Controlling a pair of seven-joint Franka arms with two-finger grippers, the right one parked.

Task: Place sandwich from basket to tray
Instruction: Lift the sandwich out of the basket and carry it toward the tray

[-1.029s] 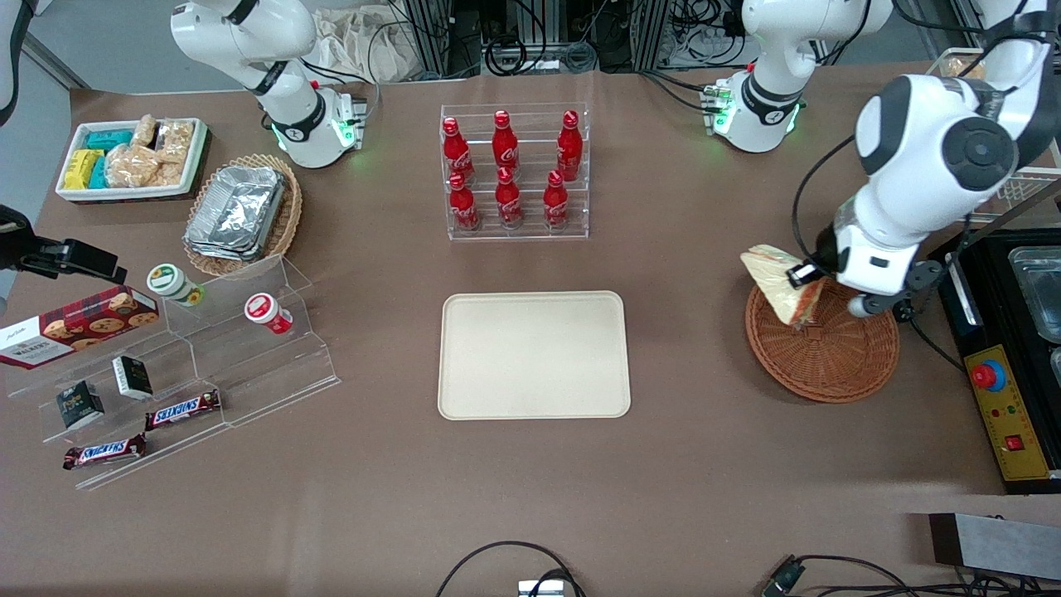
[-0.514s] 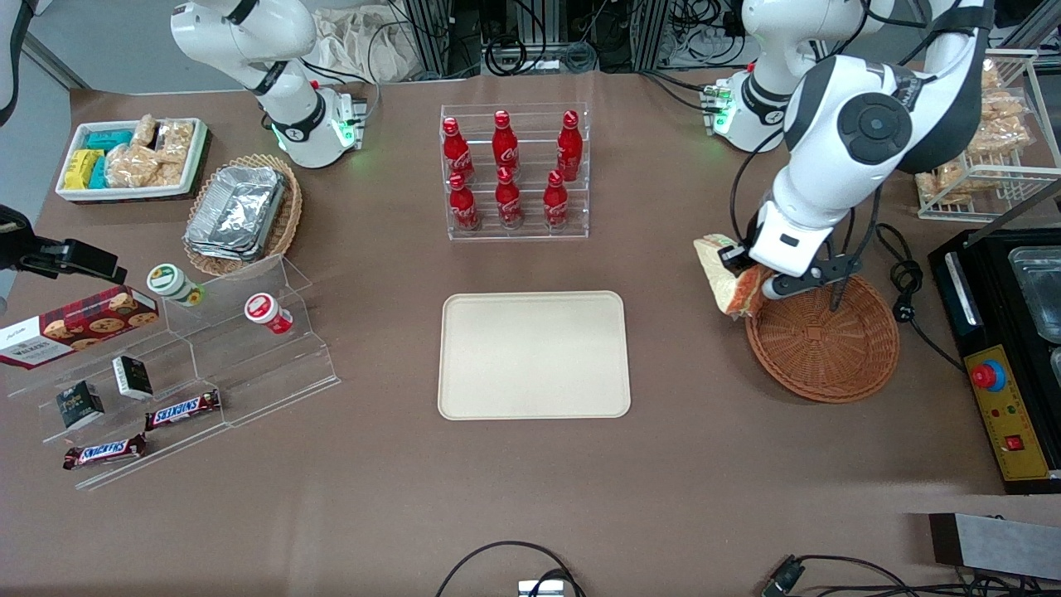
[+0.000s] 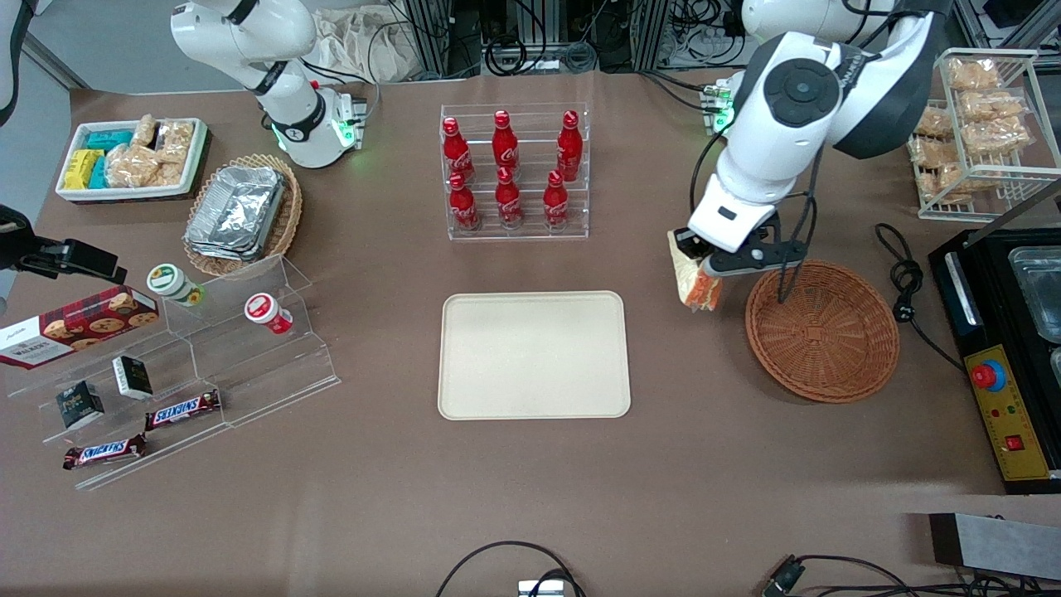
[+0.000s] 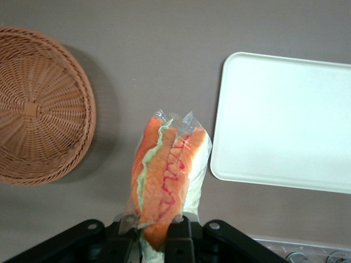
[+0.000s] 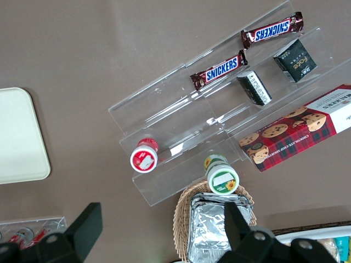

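One claw [image 3: 695, 267], sandwich [image 3: 695, 282] gripped, between basket [image 3: 822, 332] and tray [image 3: 534, 355].

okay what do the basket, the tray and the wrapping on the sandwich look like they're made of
The basket: woven wicker, reddish-brown, with ribbed coils visible.
The tray: probably plastic, smooth matte cream with a moulded low rim.
The sandwich, held in the left claw above the table between basket and tray: its wrap looks like thin clear plastic film, glossy and crinkled at the edges.

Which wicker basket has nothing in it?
The round reddish-brown wicker basket beside the gripper, which holds the wrapped triangular sandwich. The lighter tan wicker basket holds foil containers.
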